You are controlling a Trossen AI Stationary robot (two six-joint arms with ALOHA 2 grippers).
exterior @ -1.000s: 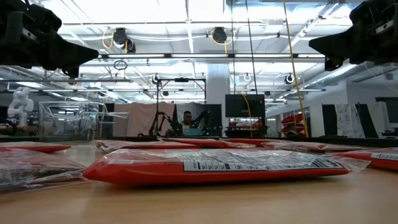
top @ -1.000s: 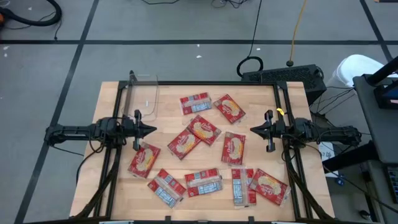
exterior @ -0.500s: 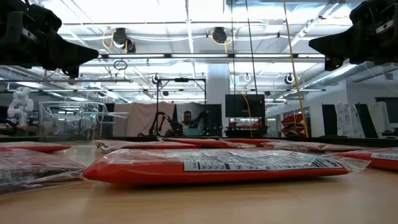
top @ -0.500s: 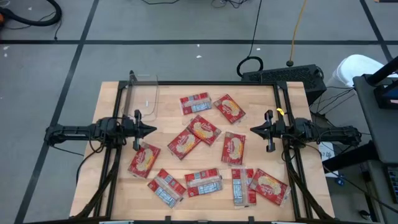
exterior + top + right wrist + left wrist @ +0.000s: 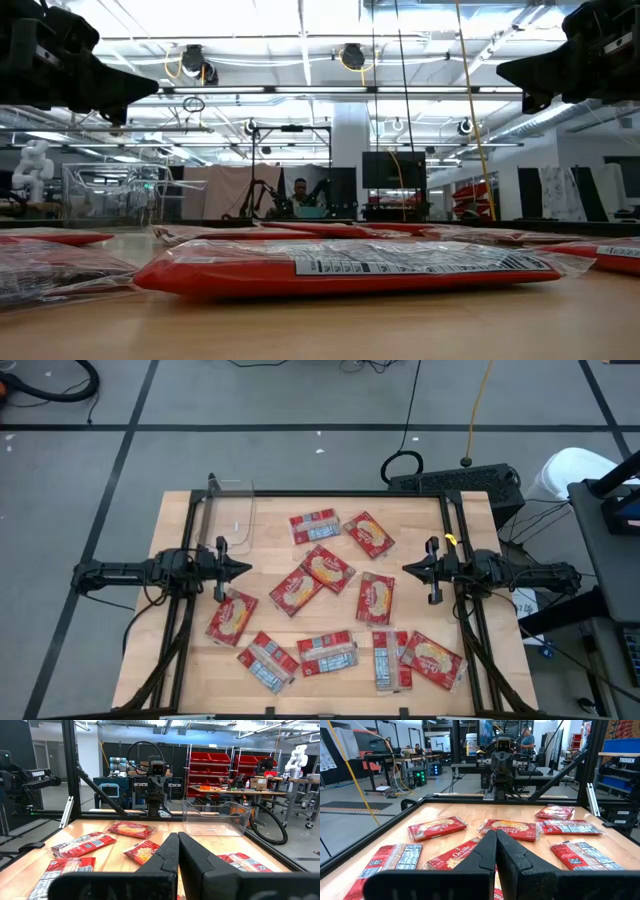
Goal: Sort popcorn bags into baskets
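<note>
Several red popcorn bags lie flat and scattered over the wooden table point(image 5: 180, 660), from near its far edge to its near edge point(image 5: 327, 654); some show a popcorn picture, others a grey label panel point(image 5: 350, 265). A clear plastic basket point(image 5: 230, 512) stands at the far left corner, also seen in the right wrist view point(image 5: 215, 817). My left gripper point(image 5: 247, 568) hovers shut above the table's left side, pointing toward the middle. My right gripper point(image 5: 405, 569) hovers shut above the right side, facing it. Both hold nothing.
A black frame runs around the table's edges point(image 5: 320, 493). Cables and a black box point(image 5: 455, 480) lie beyond the far right corner. Bare wood shows between the basket and the bags point(image 5: 270, 555). A person sits far off in the room point(image 5: 300, 195).
</note>
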